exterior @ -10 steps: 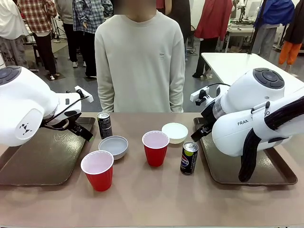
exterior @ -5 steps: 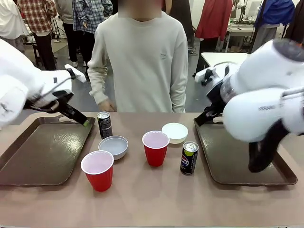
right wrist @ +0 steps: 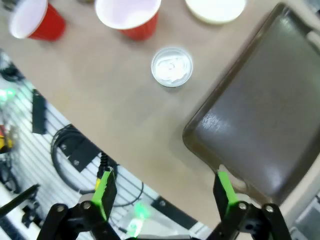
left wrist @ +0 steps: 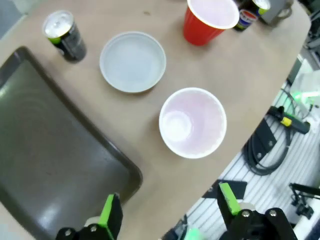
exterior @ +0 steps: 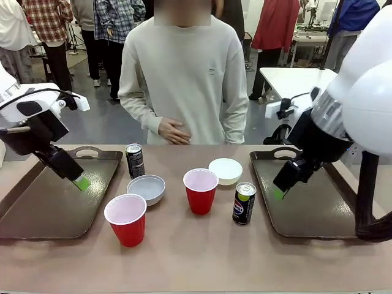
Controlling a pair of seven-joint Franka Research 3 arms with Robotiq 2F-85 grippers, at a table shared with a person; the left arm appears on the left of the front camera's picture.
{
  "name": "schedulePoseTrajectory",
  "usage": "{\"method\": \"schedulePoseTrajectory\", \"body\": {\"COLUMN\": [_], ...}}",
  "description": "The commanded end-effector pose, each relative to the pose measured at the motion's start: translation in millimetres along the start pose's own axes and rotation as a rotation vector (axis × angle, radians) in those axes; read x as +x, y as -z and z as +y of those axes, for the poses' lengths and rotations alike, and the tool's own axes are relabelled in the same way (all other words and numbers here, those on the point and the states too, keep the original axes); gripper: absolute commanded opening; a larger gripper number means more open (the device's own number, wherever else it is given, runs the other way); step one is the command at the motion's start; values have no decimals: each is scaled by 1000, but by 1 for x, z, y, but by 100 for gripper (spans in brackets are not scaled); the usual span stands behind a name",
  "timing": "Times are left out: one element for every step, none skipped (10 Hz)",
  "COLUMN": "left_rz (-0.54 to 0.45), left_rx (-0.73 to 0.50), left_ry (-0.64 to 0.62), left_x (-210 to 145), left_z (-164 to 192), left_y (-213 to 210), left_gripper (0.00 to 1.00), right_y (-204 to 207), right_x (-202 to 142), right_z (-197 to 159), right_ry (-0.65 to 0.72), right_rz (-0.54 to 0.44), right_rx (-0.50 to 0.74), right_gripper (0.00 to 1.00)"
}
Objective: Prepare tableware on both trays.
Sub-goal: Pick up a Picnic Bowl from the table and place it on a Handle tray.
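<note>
Two dark brown rimmed trays: left tray (exterior: 43, 208) under the left pincer (exterior: 81, 182), right tray (exterior: 306, 220) under the right pincer (exterior: 279, 192); both pincers spread wide, holding nothing. Between the pincers, on the tan surface (exterior: 196, 260), off the trays, all upright: two red cups with pale insides (front cup (exterior: 126, 222), middle cup (exterior: 200, 192)), two small round white bowls (left bowl (exterior: 146, 189), right bowl (exterior: 225, 171)), two cans, with one black can (exterior: 135, 161) nearer the left pincer and another nearer the right.

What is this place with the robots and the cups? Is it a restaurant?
Probably a robot lab or test hall, not a restaurant. The white left arm and right arm stand at a table, cables lie on a ribbed metal platform beside it, and other people stand near another worktable behind.
</note>
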State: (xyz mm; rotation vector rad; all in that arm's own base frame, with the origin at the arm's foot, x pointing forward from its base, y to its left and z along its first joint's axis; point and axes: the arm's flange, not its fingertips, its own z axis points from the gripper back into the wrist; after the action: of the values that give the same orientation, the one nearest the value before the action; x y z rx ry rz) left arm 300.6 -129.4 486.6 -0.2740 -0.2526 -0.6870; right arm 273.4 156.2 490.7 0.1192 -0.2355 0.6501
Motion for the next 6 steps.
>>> {"method": "schedulePoseTrajectory", "body": {"left_rz": [-65,0,-85,-184,-316,-385], "left_rx": [57,0,-186,-333,-472,-628], "left_ry": [16,0,8,18,-14,-44], "left_x": [10,0,-4,-23,-49,-72], "left_z": [0,0,23,43,67,97], "left_y": [-4,0,-4,-10,-22,-22], "left_gripper": [100,100,100,100,100,100], "right_y": [-17,0,-6,-22,-34,-41], "right_x": [8,0,-2,-33,-61,-107], "right_z": [-10,0,-27,-74,-103,-143], "right_ry": [8,0,15,111,162,236], "right_rz": [-114,0,-86,-188,-281,-431], "right_rx": [-69,0,290,557,694,858], "right_gripper": [100,100,100,100,100,100]}}
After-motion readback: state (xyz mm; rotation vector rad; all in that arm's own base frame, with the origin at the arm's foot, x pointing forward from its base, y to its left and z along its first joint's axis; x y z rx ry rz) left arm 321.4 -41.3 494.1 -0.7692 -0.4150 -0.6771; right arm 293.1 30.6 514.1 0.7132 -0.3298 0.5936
